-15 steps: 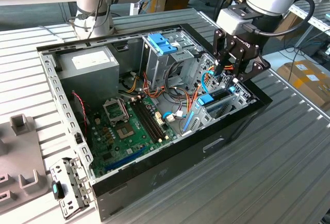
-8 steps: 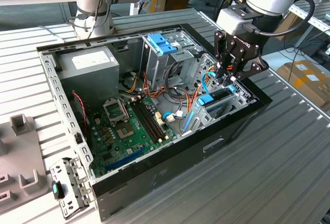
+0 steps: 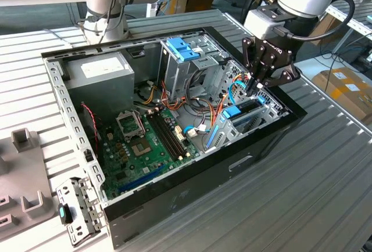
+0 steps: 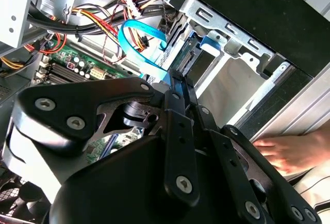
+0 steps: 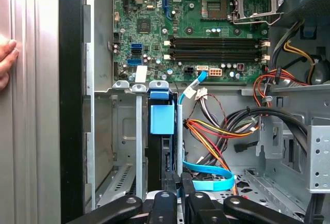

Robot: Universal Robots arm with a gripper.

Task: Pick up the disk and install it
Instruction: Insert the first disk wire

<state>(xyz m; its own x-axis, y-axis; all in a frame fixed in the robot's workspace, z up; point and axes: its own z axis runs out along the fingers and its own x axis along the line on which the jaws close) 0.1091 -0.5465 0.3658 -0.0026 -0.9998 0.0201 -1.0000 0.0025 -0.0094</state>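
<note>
Evidently the claw (image 4: 179,82) is held low inside the open computer case (image 3: 174,205), with its tips just over the metal cage (image 5: 124,131). Its two fingers are drawn close together, with only a slit left between them, and the end of a blue cable is seen to be pinched. This narrow shape is judged to suit the tight space among the wires.

Directly below the tips the disk (image 5: 161,118) is found. It stands on its edge in one slot of the cage, between the metal walls, with its blue end tab turned toward the circuit board (image 5: 206,28). It is probably kept upright because its blue side rails are guided by the slot. Whether its near end is touched by the tips cannot be told.

The flat blue cable (image 5: 206,175) is curved just beside the claw, with its end held between the tips.

The cage is fixed at the edge of the case toward the exterior view's right. The case is laid on its side on a slatted table (image 3: 325,194), with the open side up, so that the slots can be reached from above. On the table, just outside the black wall beside the cage, a person's hand (image 5: 5,61) is rested, apart from the claw.
</note>
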